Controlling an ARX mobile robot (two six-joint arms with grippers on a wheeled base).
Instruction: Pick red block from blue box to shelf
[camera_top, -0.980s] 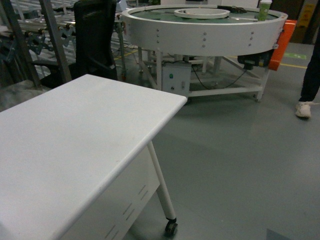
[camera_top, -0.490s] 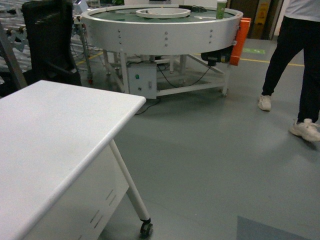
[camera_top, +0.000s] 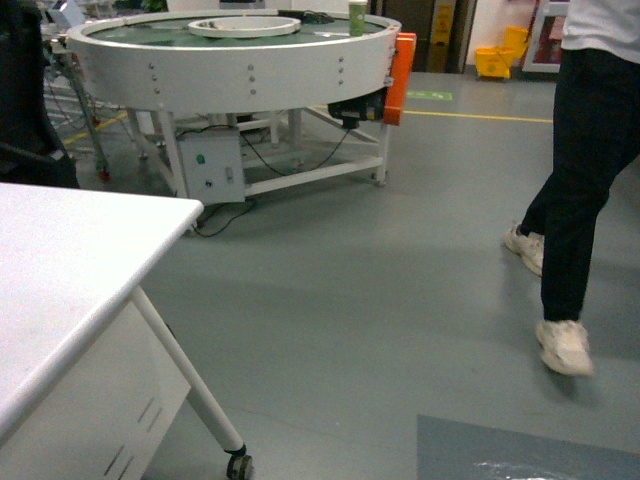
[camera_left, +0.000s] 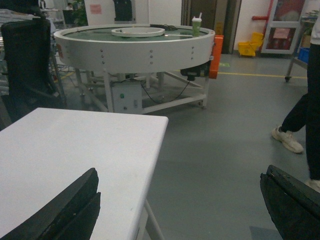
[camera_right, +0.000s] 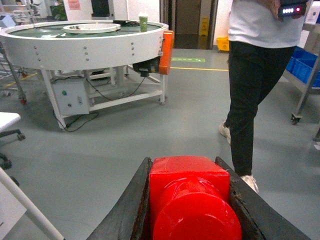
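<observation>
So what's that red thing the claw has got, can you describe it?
It is the red block, a glossy plastic building brick, cube-like, with one round stud facing the right wrist camera. It sits clamped between the two dark fingers of the right claw, one pressing on each side. It is held above the grey floor. Only this view shows it.

You get dim, even overhead light; the red block (camera_right: 190, 200) looms blurred up close, and faint glare streaks the floor (camera_top: 380, 300).
</observation>
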